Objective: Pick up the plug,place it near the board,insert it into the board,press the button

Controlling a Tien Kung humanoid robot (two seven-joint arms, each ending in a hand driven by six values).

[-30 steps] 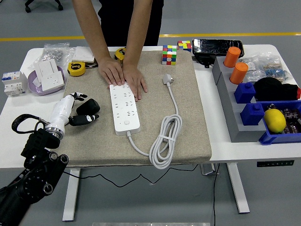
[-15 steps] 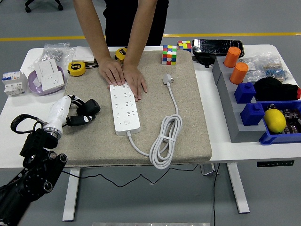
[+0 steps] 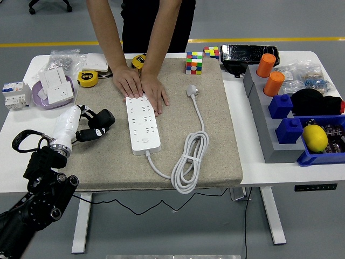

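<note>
Since a second ago the left robot hand (image 3: 89, 125) has drifted a little up and toward the far side of the mat, fingers closed around the black plug; everything else sits where it was. Right hand isn't in view at all.

So the plug (image 3: 192, 90) is already in the hand's grip. The strip's own plug is lying on the beige mat (image 3: 215, 140) to the right of the power strip (image 3: 142, 125), up near the far edge, with its white cable (image 3: 190, 162) trailing down into a coiled bundle. A person at the far side has both hands (image 3: 141, 86) pressed flat on the strip's top end, pinning it.

My read: the robot hand is on the left side of the strip, so it has to bring the plug over to it without bumping the person's hands. Carry the plug right to the strip and keep the prongs pointing clear. Button (image 3: 144, 141) sits at the near end of the strip, well clear of the person's hands
</note>
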